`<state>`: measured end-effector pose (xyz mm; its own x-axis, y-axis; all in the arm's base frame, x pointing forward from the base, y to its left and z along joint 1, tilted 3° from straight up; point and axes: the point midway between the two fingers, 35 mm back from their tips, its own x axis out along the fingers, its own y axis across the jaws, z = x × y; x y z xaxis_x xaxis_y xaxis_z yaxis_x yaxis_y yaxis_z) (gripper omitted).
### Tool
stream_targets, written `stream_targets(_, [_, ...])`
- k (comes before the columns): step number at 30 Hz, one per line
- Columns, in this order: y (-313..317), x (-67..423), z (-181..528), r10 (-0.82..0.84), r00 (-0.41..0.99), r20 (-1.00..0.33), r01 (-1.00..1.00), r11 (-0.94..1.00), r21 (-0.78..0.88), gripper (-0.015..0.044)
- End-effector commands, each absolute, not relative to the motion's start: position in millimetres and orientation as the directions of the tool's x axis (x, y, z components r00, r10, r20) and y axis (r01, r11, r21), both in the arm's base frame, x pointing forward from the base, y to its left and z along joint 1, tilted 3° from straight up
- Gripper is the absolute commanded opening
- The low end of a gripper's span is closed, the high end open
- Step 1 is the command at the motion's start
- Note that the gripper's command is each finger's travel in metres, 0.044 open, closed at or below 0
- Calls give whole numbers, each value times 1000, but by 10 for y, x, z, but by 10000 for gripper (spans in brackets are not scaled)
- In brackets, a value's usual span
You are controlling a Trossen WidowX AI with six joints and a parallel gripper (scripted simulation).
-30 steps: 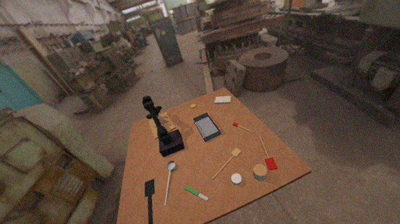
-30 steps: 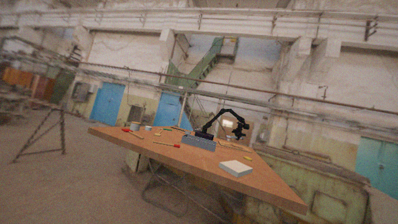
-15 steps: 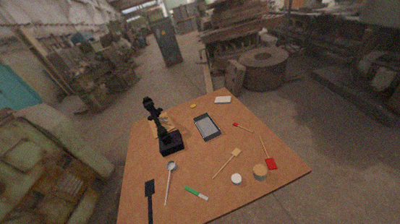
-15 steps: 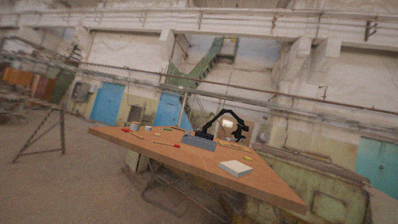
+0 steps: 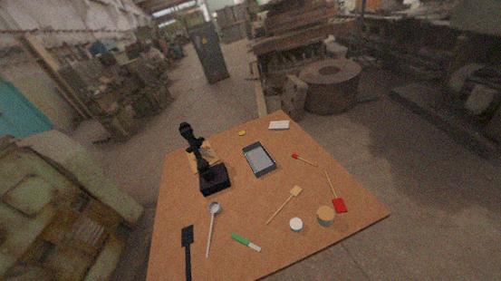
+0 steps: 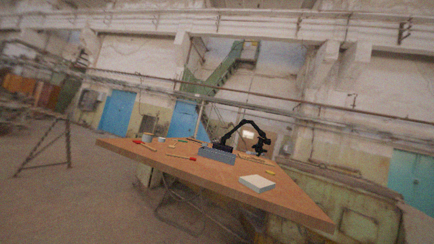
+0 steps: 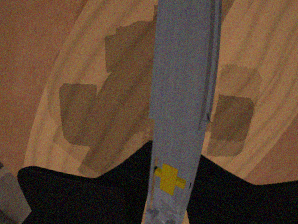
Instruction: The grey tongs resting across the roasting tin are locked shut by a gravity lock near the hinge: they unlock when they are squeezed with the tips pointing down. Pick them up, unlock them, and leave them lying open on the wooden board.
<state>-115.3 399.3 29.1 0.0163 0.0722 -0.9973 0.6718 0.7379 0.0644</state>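
We held the grey tongs [image 7: 178, 96] pinched in our gripper [image 6: 259, 149], their long axis roughly level, with the wooden board [image 7: 80, 50] directly beneath.

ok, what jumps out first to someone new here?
The black arm at the table's far-left side, its gripper shut on the grey tongs low over the wooden board. Next, the grey roasting tin mid-table, nothing across it.
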Motion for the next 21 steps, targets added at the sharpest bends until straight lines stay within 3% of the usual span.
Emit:
stream_targets(1, [3992,-1153,291,72,16,-997,672,738,64,-98])
stream_targets(21, [3992,-1153,291,72,16,-997,672,738,64,427])
